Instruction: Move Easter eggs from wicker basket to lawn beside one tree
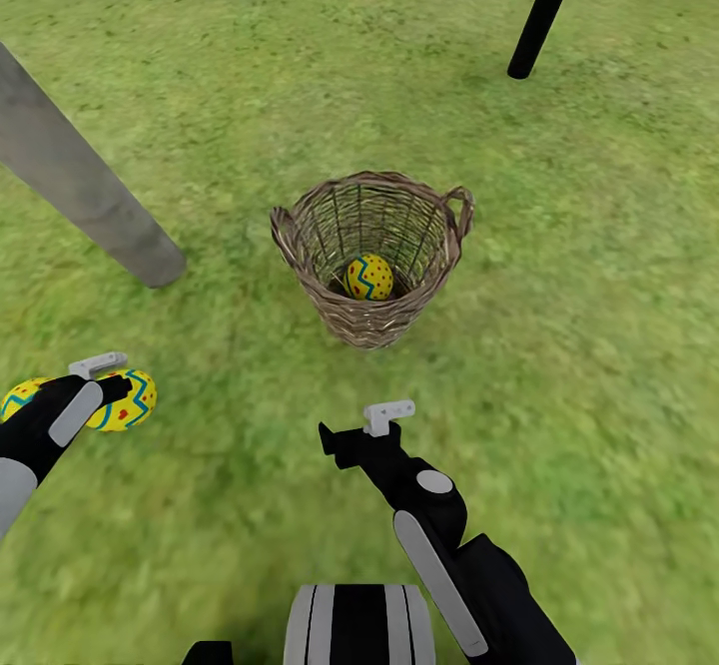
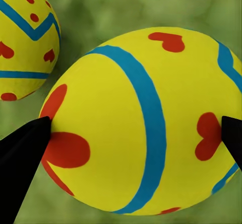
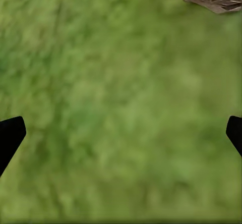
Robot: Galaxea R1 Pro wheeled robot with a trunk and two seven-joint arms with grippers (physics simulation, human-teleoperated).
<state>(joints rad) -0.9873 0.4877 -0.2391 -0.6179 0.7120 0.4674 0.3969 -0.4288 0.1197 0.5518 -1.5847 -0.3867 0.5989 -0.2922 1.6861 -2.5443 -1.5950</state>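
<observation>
A smooth, glossy yellow egg (image 2: 146, 123) with a blue zigzag band and red hearts sits clamped between the two black fingers of the left claw (image 2: 131, 138), just above the grass, with a second egg (image 2: 22, 42) lying just beside it. Ahead of the right claw (image 3: 121, 133), which hangs spread wide with nothing in it over bare turf, the round woven wicker basket (image 1: 371, 251) with its braided rim holds the third egg (image 1: 368, 277). The mottled green lawn (image 1: 559, 365) runs flat all round, with a pale grey tree trunk (image 1: 80, 181) beyond the left claw and a black trunk (image 1: 544, 11) far past the basket.
</observation>
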